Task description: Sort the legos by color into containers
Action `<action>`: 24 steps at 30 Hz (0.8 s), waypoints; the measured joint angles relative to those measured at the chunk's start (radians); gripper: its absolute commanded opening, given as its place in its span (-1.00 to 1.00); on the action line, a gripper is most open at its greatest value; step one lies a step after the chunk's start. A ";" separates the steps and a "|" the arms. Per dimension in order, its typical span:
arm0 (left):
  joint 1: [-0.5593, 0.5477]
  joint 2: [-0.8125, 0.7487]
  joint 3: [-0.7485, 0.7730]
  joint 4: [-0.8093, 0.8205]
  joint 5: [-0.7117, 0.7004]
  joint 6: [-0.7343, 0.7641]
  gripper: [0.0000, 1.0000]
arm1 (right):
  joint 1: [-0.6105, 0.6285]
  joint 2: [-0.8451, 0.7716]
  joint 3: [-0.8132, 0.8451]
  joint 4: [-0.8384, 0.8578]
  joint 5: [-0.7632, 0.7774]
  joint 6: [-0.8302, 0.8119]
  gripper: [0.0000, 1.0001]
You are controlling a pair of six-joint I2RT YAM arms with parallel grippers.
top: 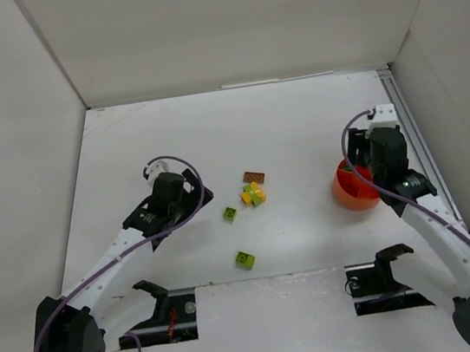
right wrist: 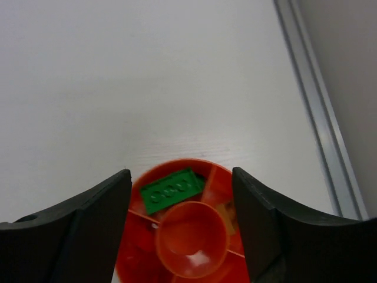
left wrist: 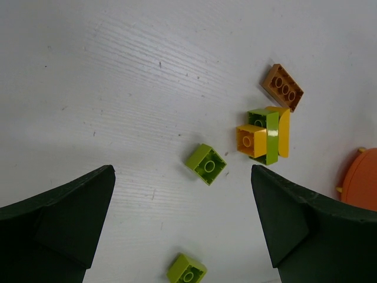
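Mostly lime and yellow legos, brown brick, divided orange bowl

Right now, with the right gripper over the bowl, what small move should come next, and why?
Probably raise the right gripper clear of the orange bowl and swing it toward the loose legos mid-table. Its jaws stand apart with nothing between them, a dark green brick lies in one compartment, and lime, yellow and brown pieces are not yet sorted.
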 measured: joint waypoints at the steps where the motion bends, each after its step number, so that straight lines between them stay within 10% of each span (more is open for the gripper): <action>1: 0.000 -0.002 -0.001 0.002 0.006 0.000 1.00 | 0.051 0.017 0.029 0.002 -0.015 -0.027 0.54; 10: 0.000 -0.058 -0.037 -0.013 0.037 0.001 1.00 | 0.548 0.525 0.378 0.064 -0.136 -0.230 0.51; 24: 0.000 -0.111 -0.039 -0.072 0.032 0.000 1.00 | 0.599 1.176 0.769 0.021 -0.246 -0.408 0.40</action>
